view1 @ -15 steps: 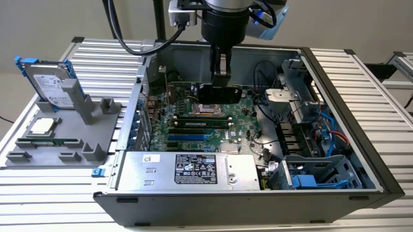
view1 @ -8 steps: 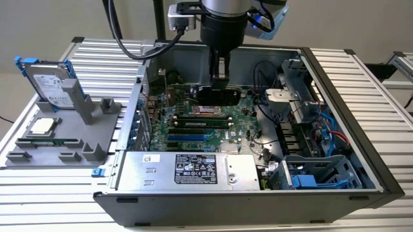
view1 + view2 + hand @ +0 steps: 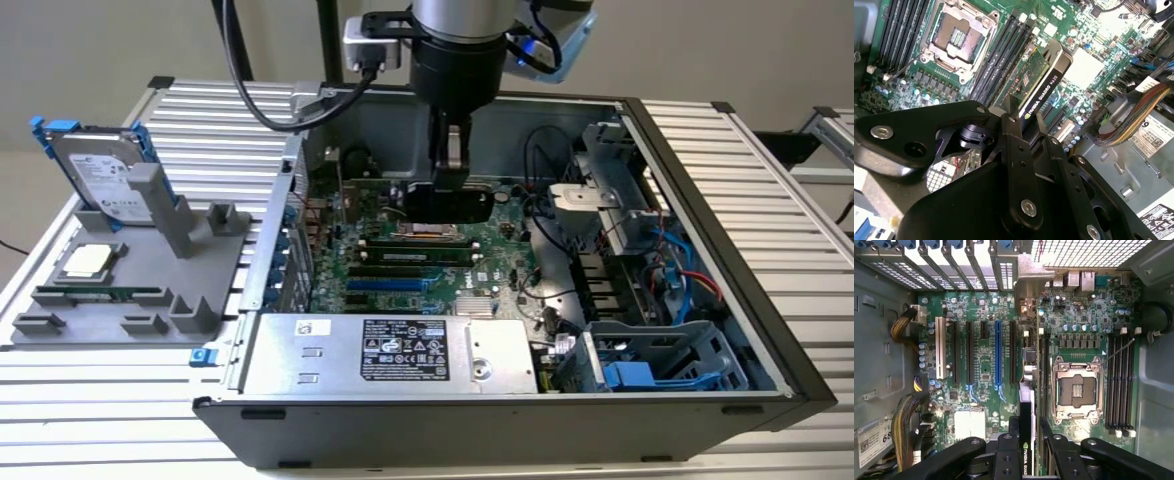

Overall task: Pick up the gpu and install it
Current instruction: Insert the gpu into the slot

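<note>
Gripper [image 3: 450,190] clamped on the gpu [image 3: 451,208], held over the motherboard [image 3: 501,262] inside the open computer case [image 3: 747,330]

In the exterior view the arm hides only the upper middle of the card, so a black boxy block shows below the fingers; in the second wrist view the gpu [image 3: 1041,82] stands on edge between the black metal fingers [image 3: 1016,150], green circuit face on one side, black cooler on the other, its near end cut off by the gripper, and the first wrist view shows the card [image 3: 1026,440] edge-on over the board between the expansion slots and the bare silver-framed processor socket [image 3: 1075,390]; whether it touches a slot cannot be told. On the grey holder [image 3: 147,270] outside the case stand one silver hard drive [image 3: 100,170] and one thin green memory stick [image 3: 100,294], well apart from the gripper
</note>
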`<control>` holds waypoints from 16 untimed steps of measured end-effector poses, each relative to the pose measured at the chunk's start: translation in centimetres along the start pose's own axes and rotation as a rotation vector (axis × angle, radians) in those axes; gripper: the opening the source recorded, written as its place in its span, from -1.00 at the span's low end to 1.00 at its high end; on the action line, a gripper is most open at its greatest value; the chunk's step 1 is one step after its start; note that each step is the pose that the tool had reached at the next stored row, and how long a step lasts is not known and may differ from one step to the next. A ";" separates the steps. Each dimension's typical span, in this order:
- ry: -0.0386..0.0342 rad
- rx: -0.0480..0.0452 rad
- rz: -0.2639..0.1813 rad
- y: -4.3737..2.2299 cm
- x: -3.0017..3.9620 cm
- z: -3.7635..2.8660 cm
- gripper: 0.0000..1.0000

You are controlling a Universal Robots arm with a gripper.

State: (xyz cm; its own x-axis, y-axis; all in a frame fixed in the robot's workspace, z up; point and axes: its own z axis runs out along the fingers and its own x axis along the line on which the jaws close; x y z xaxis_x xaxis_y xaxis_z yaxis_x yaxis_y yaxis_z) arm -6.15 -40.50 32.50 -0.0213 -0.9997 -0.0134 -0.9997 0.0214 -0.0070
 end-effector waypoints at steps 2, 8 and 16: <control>0.0000 -0.0037 0.010 0.00 0.17 0.12 -1.00; 0.0006 -0.0203 0.031 -0.02 1.02 0.32 -1.00; 0.0006 -0.0212 0.032 -0.03 1.57 0.56 -1.00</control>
State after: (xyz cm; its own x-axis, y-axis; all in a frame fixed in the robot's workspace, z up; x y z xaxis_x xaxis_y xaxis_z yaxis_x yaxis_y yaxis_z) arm -6.15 -42.07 31.91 -0.0534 -0.9985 -0.0126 -0.9985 0.0532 0.0146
